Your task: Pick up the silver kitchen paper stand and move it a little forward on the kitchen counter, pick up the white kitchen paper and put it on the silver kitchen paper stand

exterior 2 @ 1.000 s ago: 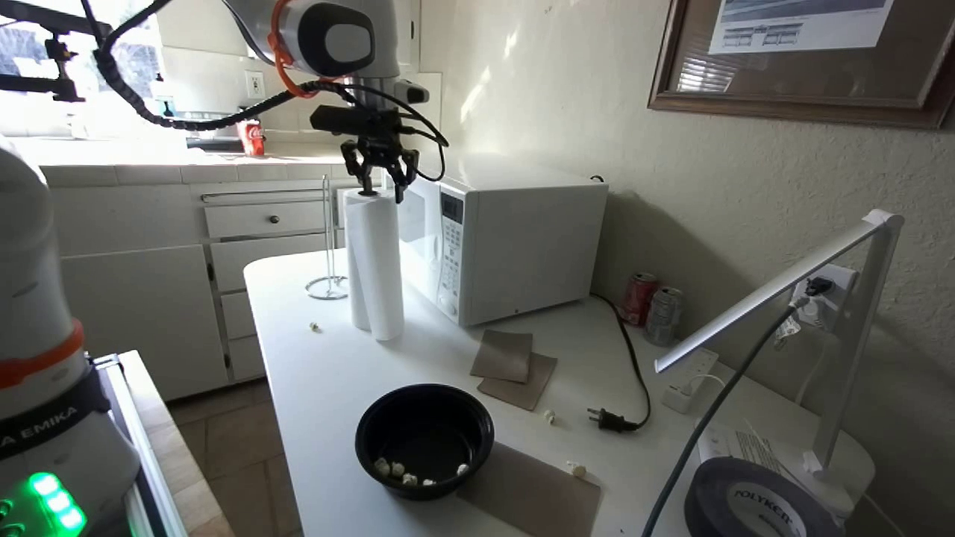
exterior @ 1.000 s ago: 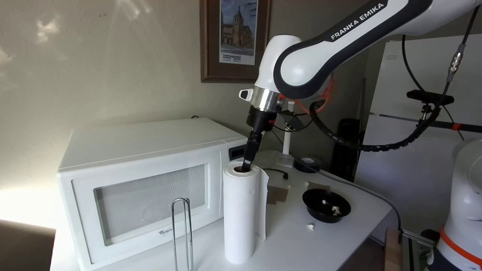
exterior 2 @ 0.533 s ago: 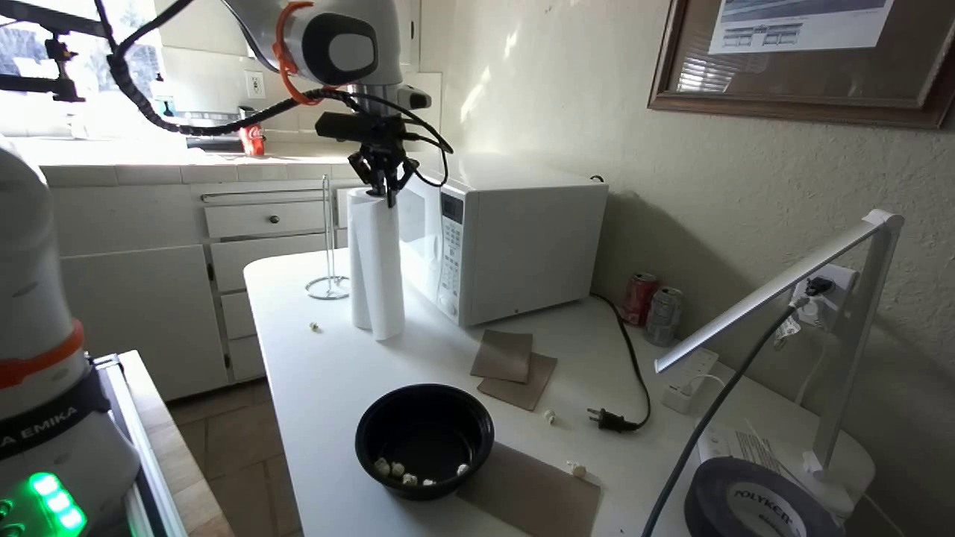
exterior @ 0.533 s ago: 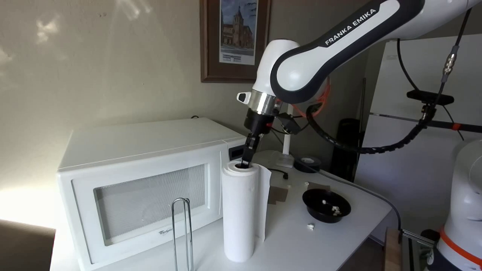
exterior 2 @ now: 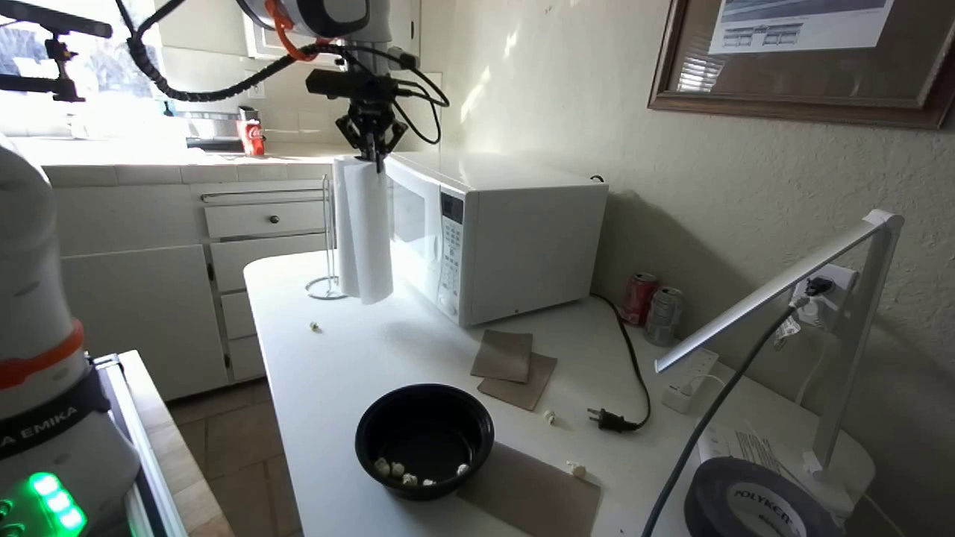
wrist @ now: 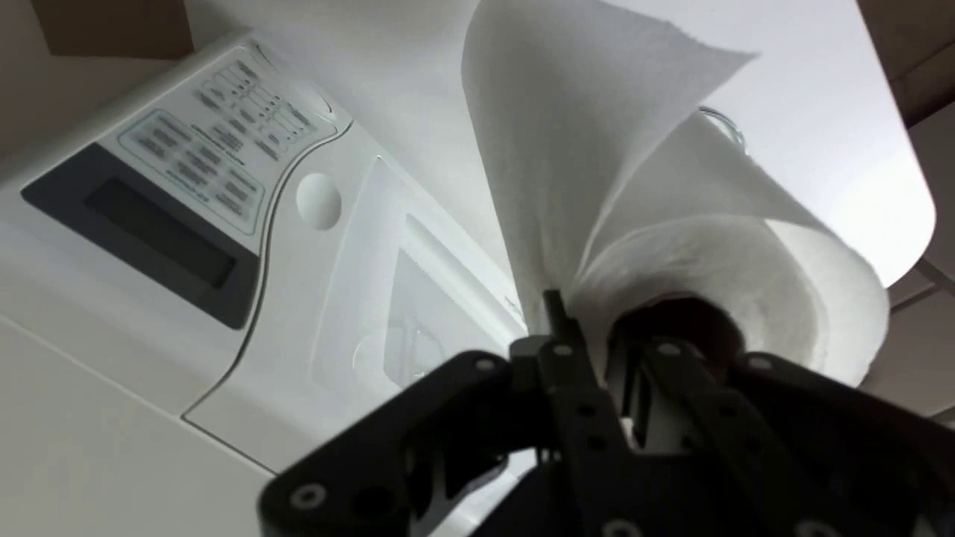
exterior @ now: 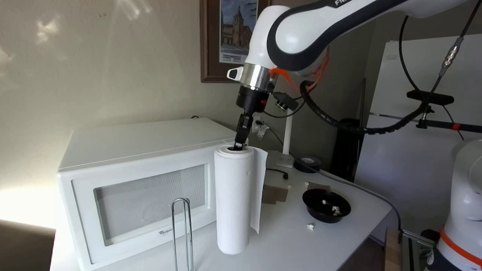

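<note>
The white kitchen paper [exterior: 233, 199] hangs upright, slightly tilted, just above the kitchen counter [exterior: 290, 248], its loose sheet at the side. My gripper [wrist: 587, 328] is shut on the roll's top rim: one finger sits inside the dark core, the opposite finger outside, with the paper wall pinched between. In both exterior views the roll [exterior 2: 365, 231] is off the surface. The silver kitchen paper stand [exterior: 180, 199] stands upright on the counter, in front of the microwave; its ring base shows in an exterior view [exterior 2: 326, 298]. In the wrist view the roll hides most of it.
The white microwave [exterior 2: 522, 246] is close beside the roll. A black bowl [exterior 2: 425, 440] with popcorn, brown squares [exterior 2: 503, 354], a power cord [exterior 2: 615, 421] and a white lamp [exterior 2: 858, 335] lie or stand farther along the counter. A counter edge [exterior 2: 261, 335] runs past the stand.
My gripper has closed from open onto the roll's rim. It has then risen with the paper, lifting it off the counter and shifting it toward the stand. The stand has not moved.
</note>
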Available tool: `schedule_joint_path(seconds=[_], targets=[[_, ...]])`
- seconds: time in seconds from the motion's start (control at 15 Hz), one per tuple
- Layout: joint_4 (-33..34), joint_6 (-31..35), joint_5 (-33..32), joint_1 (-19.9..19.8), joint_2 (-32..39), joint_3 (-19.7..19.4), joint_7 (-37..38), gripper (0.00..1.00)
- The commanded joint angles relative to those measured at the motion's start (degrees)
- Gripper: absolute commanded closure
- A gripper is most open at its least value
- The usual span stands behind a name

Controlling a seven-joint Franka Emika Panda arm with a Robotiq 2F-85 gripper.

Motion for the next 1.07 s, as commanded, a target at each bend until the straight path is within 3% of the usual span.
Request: schedule_joint_path(seconds=[0.0, 0.33, 1.0], targets=[[5.92, -10.25, -1.42, 0.33, -2.17, 0.95, 0.92, 0.97], [13.49, -17.57, -2.13, 0.37, -2.82, 1.64, 0.47, 0.97], [24.84, -20.46, -4.27, 1.13, -0.56, 4.14, 0.61, 0.97]])
